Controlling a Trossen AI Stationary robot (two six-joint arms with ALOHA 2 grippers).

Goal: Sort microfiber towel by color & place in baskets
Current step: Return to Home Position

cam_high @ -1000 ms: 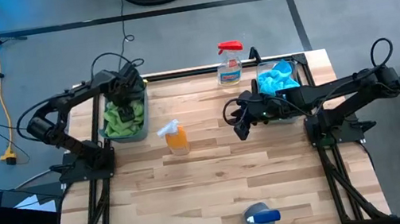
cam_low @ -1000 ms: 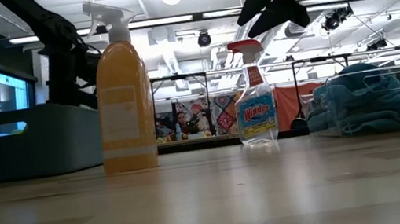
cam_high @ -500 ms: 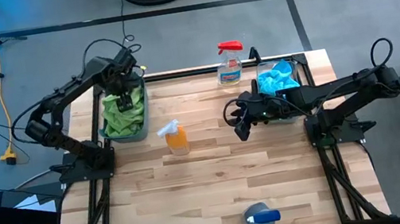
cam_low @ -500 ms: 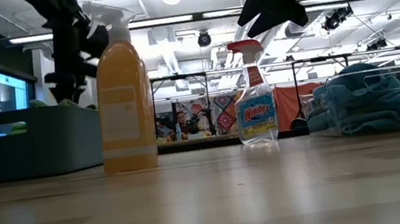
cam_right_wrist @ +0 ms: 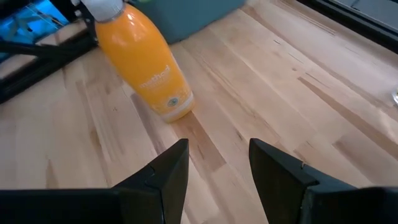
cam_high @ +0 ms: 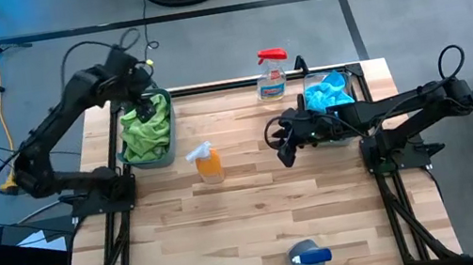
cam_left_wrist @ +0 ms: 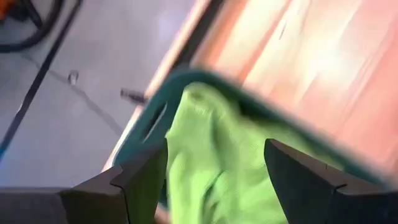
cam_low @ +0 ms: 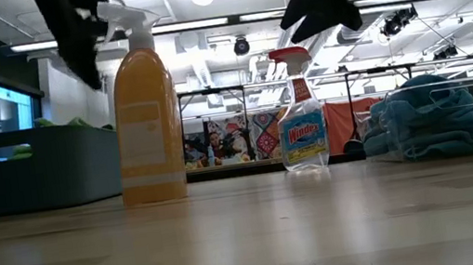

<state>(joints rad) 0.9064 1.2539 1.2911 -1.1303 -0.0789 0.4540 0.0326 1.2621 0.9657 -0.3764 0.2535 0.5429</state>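
Green microfiber towels (cam_high: 145, 131) lie heaped in the dark teal basket (cam_high: 168, 153) at the table's far left. My left gripper (cam_left_wrist: 214, 171) hangs open above that heap with nothing between its fingers. Blue towels (cam_high: 329, 91) fill the clear basket (cam_high: 309, 92) at the far right; in the low view they show as a blue towel pile (cam_low: 436, 117). My right gripper (cam_high: 283, 149) hovers open over the table's middle, just left of the clear basket, empty.
An orange spray bottle (cam_high: 208, 163) stands between the two baskets. A Windex bottle (cam_high: 271, 75) with a red trigger stands at the far edge. A grey-blue object (cam_high: 308, 256) lies near the table's front edge. Bare wood lies between.
My left gripper has risen out of the teal basket, tipping and rolling as it went, and now stands clear above the green towels, which stay heaped in the basket.
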